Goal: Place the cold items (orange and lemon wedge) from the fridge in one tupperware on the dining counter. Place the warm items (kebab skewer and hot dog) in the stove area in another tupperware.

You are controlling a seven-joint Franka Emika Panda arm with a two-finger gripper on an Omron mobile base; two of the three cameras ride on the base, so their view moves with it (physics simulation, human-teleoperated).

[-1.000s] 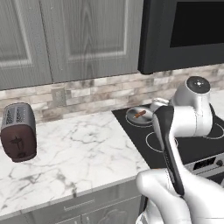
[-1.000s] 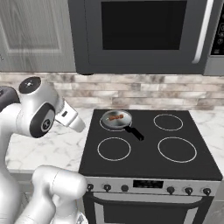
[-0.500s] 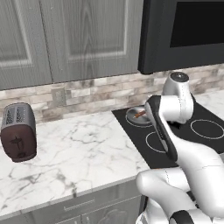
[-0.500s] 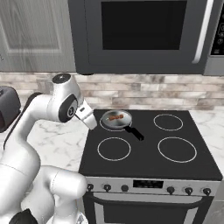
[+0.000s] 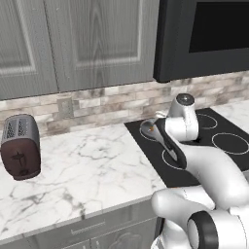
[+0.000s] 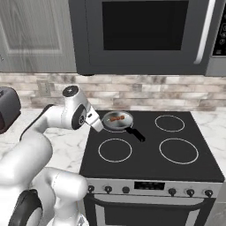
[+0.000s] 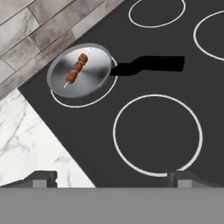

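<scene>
The kebab skewer (image 7: 76,69), several brown meat chunks on a thin stick, lies in a small steel frying pan (image 7: 81,72) on the back left burner of the stove area's black cooktop (image 6: 145,154). The right base view also shows the skewer (image 6: 117,118) in the pan (image 6: 117,121), whose black handle points to the front right. My gripper (image 6: 96,124) hovers just left of the pan above the cooktop's left edge. In the hand view my gripper (image 7: 111,179) is open with nothing between its fingertips (image 7: 43,178), and the pan lies ahead and to the left.
A dark toaster (image 5: 19,146) stands on the marble wall counter (image 5: 87,170) left of the range. A black microwave (image 6: 145,35) hangs above the cooktop, with grey wall cabinets (image 5: 73,44) beside it. Three other burners are bare.
The arm has swung over from the counter side toward the pan and the hand has turned down over the cooktop's left edge. The jaws stayed open.
</scene>
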